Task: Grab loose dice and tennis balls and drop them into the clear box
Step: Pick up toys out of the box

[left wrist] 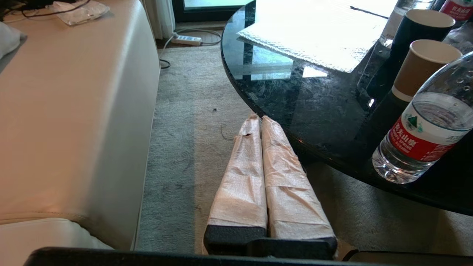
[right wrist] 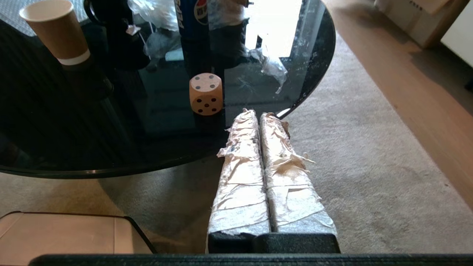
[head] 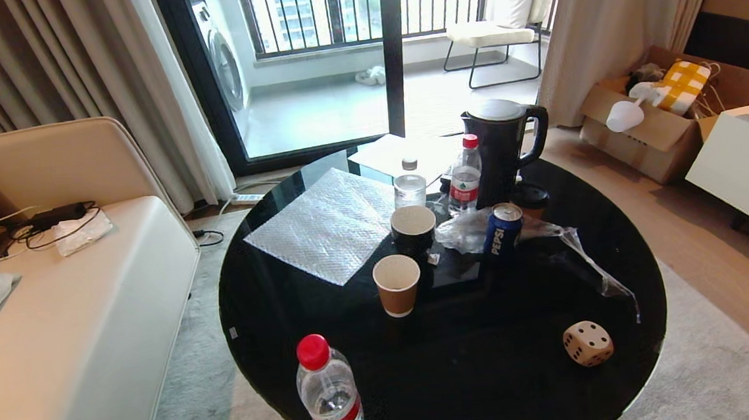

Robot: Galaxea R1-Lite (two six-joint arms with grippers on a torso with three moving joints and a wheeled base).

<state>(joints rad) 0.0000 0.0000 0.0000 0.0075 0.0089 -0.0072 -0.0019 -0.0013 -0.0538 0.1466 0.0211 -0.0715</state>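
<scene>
While both arms hang parked above desk height, only one of the task's things is in sight: a tan die (head: 588, 343) resting alone on the round black glass desk (head: 491, 373), near the rim on the robot's right side. No tennis ball and no clear box appear in any view. The right gripper (right wrist: 259, 115), its tape-wrapped fingers (right wrist: 242, 155) pressed together and holding nothing, hangs over the carpet (right wrist: 362, 155) just off the desk rim, with the die a little beyond its tips. The left gripper (left wrist: 260, 120), fingers likewise together and empty, hangs over the carpet between the sofa (left wrist: 74, 111) and the desk. Clutter sits well apart from the die: a water bottle (head: 329, 391) at the near rim, two paper cups (head: 397, 284), a Pepsi can (head: 502, 229), a kettle (head: 502, 148), crumpled plastic wrap (head: 574, 242) and a sheet of bubble wrap (head: 329, 223).

The die looks light and rigid, with rounded corners and smooth faces, so it would likely skid on the glass if nudged. Two opposite flat faces offer the surest hold, taken from above with the fingers opened wider than the cube; a grip across the corners would probably roll it.
</scene>
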